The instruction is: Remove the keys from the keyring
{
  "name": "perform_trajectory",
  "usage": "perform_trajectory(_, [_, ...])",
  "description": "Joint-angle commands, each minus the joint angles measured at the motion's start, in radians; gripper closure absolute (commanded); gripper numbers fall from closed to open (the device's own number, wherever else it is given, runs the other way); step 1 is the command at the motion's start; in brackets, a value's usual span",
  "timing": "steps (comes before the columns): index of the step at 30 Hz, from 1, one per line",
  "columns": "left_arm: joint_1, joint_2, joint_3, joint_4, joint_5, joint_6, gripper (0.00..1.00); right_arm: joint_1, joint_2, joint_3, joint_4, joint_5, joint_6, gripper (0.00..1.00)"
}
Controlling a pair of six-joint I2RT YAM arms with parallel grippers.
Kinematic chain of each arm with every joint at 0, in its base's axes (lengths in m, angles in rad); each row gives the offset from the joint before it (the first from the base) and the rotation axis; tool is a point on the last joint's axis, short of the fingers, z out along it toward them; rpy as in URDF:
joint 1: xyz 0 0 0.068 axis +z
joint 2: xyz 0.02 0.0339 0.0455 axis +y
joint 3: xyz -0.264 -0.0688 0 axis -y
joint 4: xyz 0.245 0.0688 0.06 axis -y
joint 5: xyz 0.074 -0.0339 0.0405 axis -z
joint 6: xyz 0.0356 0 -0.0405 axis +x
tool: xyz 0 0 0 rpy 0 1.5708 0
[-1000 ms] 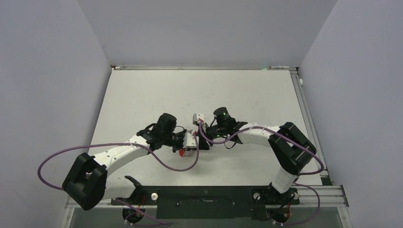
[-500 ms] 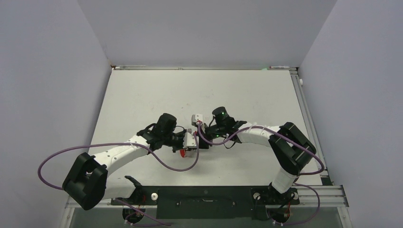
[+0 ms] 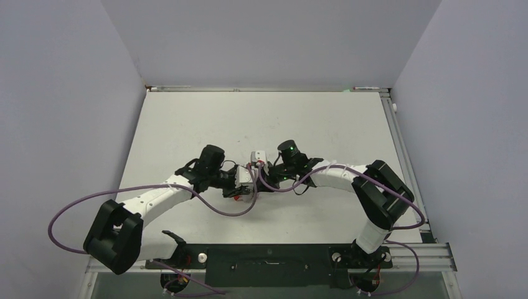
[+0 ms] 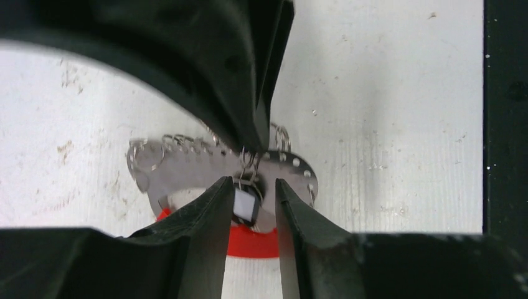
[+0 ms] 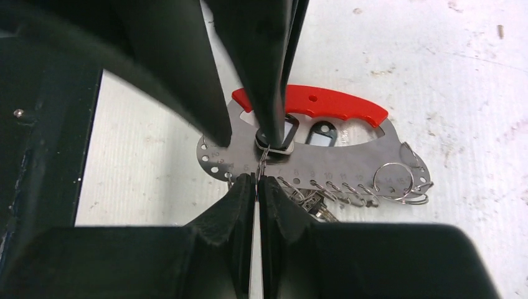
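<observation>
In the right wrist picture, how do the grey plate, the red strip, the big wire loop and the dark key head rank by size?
1. grey plate
2. red strip
3. big wire loop and dark key head: these look about alike, so I would not rank them.

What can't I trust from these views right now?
Left wrist: whether the left end effector truly grips the dark key; contact unclear.
Right wrist: what the right end effector pinches, hidden by its own fingers; pale key half covered.
Top: keys too small; keyring under both end effectors.
</observation>
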Motion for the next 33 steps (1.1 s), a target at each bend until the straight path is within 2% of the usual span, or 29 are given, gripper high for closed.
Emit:
perform_trajectory(1, [0.099,-0.019,0.035,0.009,0.126,-0.07,0.71,-0.024,-0.024,0.01,0.085,-0.028,-0.001,0.95])
perform_trajectory(11, [0.122,-0.027,0.015,0.157,0.16,-0.216,0.72,-0.064,-0.016,-0.045,0.288,-0.161,0.129,0.95])
perform_trajectory(21, [0.122,0.008,0.007,0.227,0.121,-0.228,0.72,-0.066,-0.024,-0.061,0.327,-0.176,0.161,0.95])
perform_trajectory(29, [0.109,0.043,0.032,0.167,0.121,-0.178,0.89,-0.08,-0.021,-0.086,0.424,-0.186,0.24,0.95])
perform_trajectory(33, [0.106,0.068,0.096,-0.003,0.108,-0.118,0.9,-0.087,-0.023,-0.09,0.446,-0.19,0.258,0.95])
